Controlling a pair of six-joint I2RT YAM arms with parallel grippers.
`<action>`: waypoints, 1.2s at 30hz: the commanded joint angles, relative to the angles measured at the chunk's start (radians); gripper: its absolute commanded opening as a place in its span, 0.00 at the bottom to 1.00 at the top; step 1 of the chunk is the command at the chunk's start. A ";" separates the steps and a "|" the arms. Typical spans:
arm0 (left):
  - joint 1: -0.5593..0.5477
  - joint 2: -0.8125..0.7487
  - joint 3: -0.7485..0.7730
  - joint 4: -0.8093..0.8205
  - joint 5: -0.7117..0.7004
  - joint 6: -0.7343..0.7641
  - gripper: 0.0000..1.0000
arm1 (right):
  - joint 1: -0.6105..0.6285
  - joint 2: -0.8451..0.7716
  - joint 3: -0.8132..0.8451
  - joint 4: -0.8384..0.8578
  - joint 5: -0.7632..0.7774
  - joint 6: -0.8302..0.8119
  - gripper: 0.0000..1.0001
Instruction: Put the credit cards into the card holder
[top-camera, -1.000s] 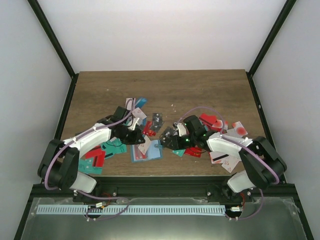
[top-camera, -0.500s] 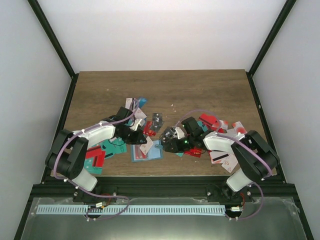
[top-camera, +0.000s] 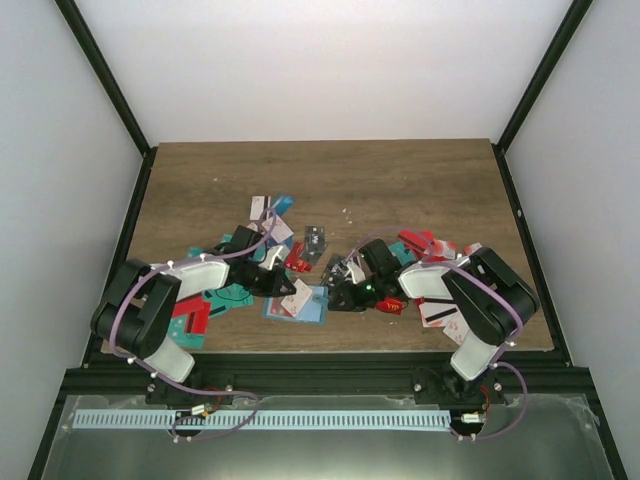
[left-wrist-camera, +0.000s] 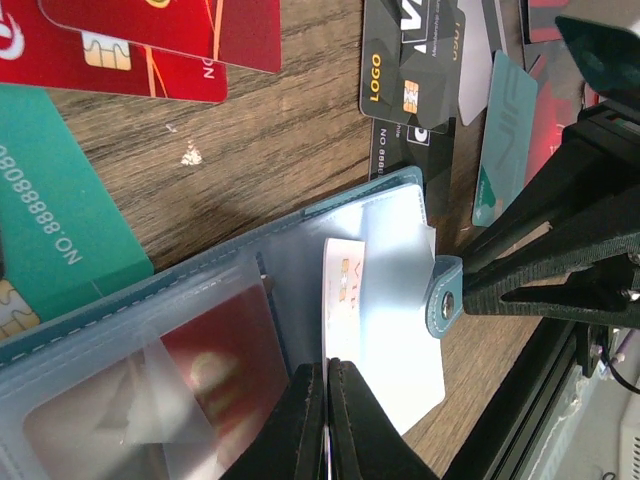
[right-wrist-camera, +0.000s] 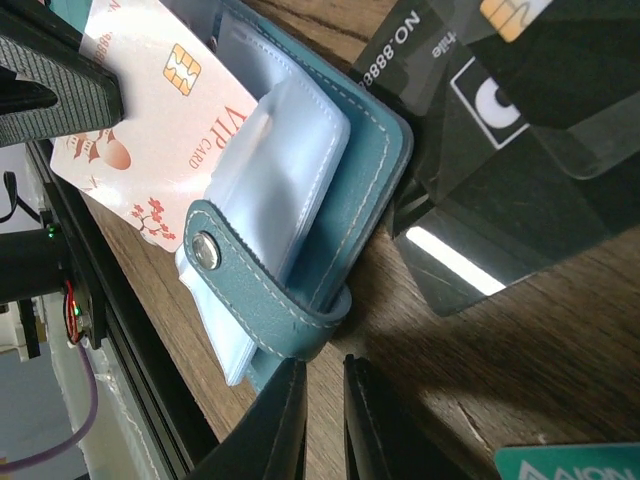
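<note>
The card holder (top-camera: 310, 312) lies open by the middle of the near edge of the surface (top-camera: 400, 180). Over it, the left pincer (left-wrist-camera: 326, 366) is clamped on a white card (left-wrist-camera: 345, 285). The right pincer (right-wrist-camera: 322, 362) (fingers (right-wrist-camera: 280, 420) nearly together) sits at the clasp tab (right-wrist-camera: 215, 255); I cannot tell whether it grips.

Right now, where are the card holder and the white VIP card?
card holder (right-wrist-camera: 375, 170): right wrist view, teal outer cover.
white VIP card (right-wrist-camera: 150, 120): right wrist view, printed face.

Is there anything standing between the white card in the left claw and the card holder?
Nothing visible. The white card in the left claw lies right against the inside of the open card holder.
</note>
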 joint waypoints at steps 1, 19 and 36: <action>0.001 -0.013 -0.036 0.079 0.008 -0.032 0.04 | 0.006 0.017 0.026 0.028 -0.035 -0.003 0.13; -0.012 -0.042 -0.142 0.274 0.011 -0.186 0.04 | 0.007 0.066 0.000 0.114 -0.062 0.055 0.11; -0.037 -0.074 -0.240 0.402 -0.009 -0.290 0.04 | 0.007 0.094 -0.033 0.162 -0.052 0.114 0.07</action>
